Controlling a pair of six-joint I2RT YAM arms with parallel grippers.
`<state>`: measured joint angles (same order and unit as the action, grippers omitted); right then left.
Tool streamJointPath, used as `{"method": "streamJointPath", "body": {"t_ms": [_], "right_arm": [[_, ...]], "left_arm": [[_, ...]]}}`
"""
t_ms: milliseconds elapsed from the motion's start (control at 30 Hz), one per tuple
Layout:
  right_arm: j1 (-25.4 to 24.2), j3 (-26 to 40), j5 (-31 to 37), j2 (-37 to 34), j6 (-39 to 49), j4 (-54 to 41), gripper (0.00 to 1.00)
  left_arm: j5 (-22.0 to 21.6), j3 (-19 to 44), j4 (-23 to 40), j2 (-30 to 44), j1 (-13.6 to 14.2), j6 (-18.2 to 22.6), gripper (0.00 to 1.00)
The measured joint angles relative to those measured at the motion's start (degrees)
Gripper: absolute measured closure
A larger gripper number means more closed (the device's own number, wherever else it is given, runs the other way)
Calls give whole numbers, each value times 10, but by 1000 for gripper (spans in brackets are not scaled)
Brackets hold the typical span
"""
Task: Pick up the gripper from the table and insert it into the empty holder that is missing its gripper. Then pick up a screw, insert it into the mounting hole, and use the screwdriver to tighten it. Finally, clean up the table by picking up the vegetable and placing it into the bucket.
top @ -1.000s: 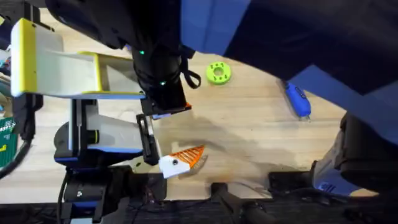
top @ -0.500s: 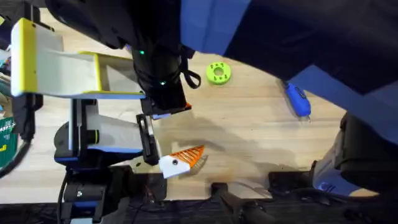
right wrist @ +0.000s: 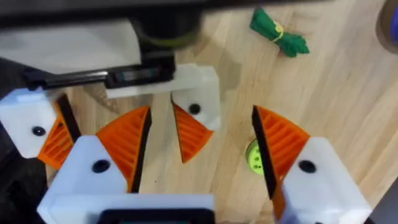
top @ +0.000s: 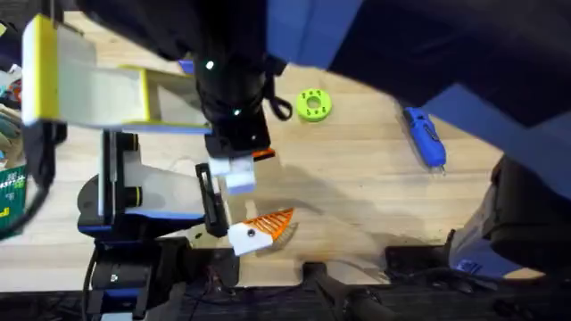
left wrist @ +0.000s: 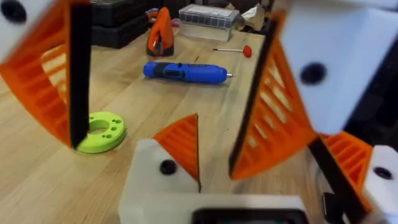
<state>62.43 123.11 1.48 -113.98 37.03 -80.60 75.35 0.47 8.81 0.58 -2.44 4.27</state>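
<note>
Right gripper jaws spread wide, holding nothing; small orange ridged plastic gripper finger sits between them, seated on the white angular plastic holder. Left gripper also wide open, empty. Bright blue pen-shaped screwdriver lies well apart on the wooden table; dark-green leafy toy vegetable lies beyond the holder.

Light wooden table, blue screwdriver lying flat toward the right side, lime-green disc with holes resting near the middle, dark-green vegetable lying on bare wood, thin rod with red round handle beyond the screwdriver
</note>
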Motion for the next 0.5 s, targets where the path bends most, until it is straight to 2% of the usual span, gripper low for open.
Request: {"method": "streamJointPath", "body": {"t_ms": [200, 300, 500], "right_arm": [[-38, 0, 0, 23, -43, 3, 100], [-57, -14, 0, 39, -67, 35, 99], [-92, -143, -1, 118, -120, 112, 98]], "left_arm": [[0, 0, 0, 0, 0, 0, 15], [0, 0, 0, 0, 0, 0, 14], [0, 0, 0, 0, 0, 0, 15]]}}
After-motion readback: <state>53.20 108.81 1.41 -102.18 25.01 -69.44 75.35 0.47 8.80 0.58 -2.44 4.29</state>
